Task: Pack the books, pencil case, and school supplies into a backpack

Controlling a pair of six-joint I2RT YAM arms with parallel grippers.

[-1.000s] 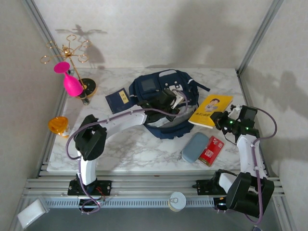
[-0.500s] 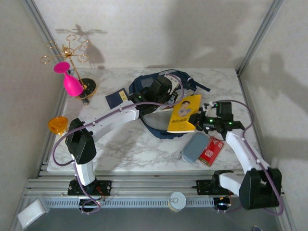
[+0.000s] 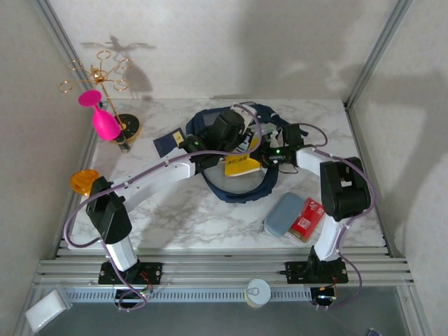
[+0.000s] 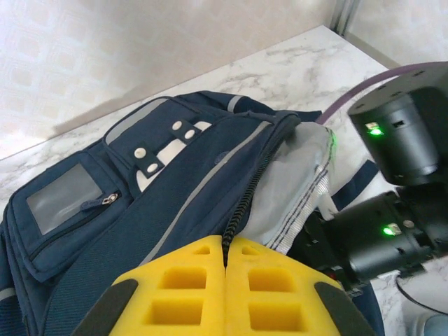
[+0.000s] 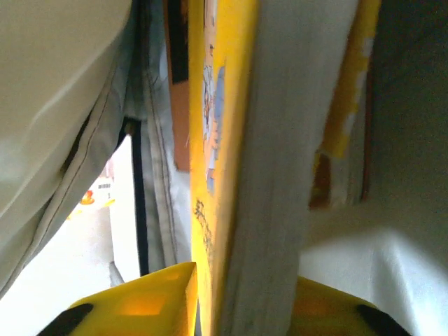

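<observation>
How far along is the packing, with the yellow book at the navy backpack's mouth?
Done: a brown book's edge seems to sit inside the large navy fabric backpack. In hand: the left gripper pinches the zipper edge, and the thick yellow book stands partway in, between the right gripper's fingers. To do: the small navy book, the soft grey-blue pouch and the flat red pack lie on the table.

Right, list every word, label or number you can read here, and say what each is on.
Nothing reads clearly.
Yellow book: black print on the cover, too blurred to read.
Red pack: white markings, too small to read.
Navy book: pale label, too small to read.
Backpack: no lettering visible on its patches or clear window.
</observation>
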